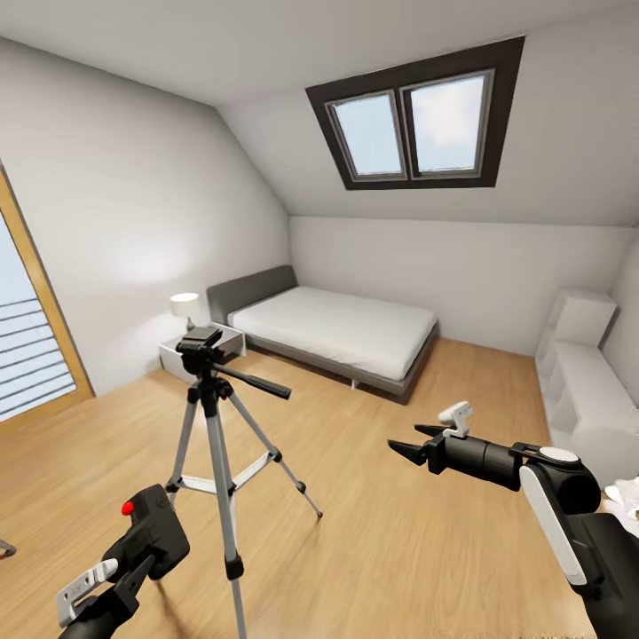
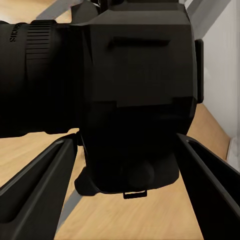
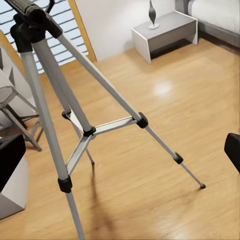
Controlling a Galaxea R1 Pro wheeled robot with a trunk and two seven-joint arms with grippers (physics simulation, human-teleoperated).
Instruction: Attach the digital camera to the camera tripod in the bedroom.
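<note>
The digital camera [image 1: 153, 531], black with a red button on top, sits low at the left of the head view, and my left gripper [image 1: 131, 561] is shut on it. In the left wrist view the camera body [image 2: 137, 95] spans the space between both fingers [image 2: 37, 187]. The camera tripod [image 1: 216, 426] stands upright on the wood floor just beyond the camera, its black head [image 1: 201, 343] bare and its pan handle pointing right. My right gripper [image 1: 414, 444] hangs open and empty to the tripod's right, clear of it. The right wrist view looks at the tripod's legs [image 3: 75, 125].
A grey bed [image 1: 337, 333] with a white mattress stands at the back of the bedroom. Beside it a nightstand [image 1: 200, 351] with a lamp sits right behind the tripod. White shelving [image 1: 581, 382] lines the right wall. A wood-framed glass door [image 1: 31, 346] is at the left.
</note>
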